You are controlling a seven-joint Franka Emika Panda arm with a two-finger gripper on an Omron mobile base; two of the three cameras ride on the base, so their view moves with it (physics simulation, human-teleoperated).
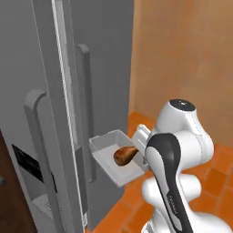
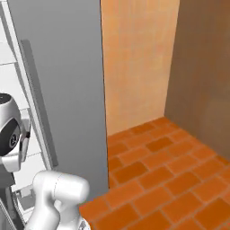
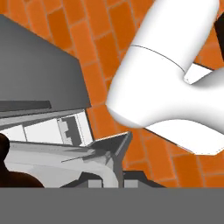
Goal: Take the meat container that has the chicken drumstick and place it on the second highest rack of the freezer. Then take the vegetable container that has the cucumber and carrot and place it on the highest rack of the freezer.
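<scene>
The meat container (image 1: 109,157), a shallow light-grey tray, hangs in the air beside the freezer's (image 1: 54,113) grey door edge. The brown chicken drumstick (image 1: 125,155) lies in it. My gripper (image 1: 142,144) is shut on the tray's right rim, mostly hidden behind my own elbow. In the hand view the gripper (image 3: 114,177) clamps the tray's rim (image 3: 87,153), and the drumstick (image 3: 13,179) shows dark at the lower left. White freezer shelves (image 2: 9,67) appear at the far left of the right base view. The vegetable container with the cucumber and carrot is out of view.
Long grey bar handles (image 1: 84,91) (image 1: 34,118) run down the fridge doors close to the tray. The open grey door (image 2: 63,67) and its handle (image 2: 38,103) stand next to my arm. Orange tiled floor (image 2: 170,179) and wooden walls (image 2: 139,58) lie to the right.
</scene>
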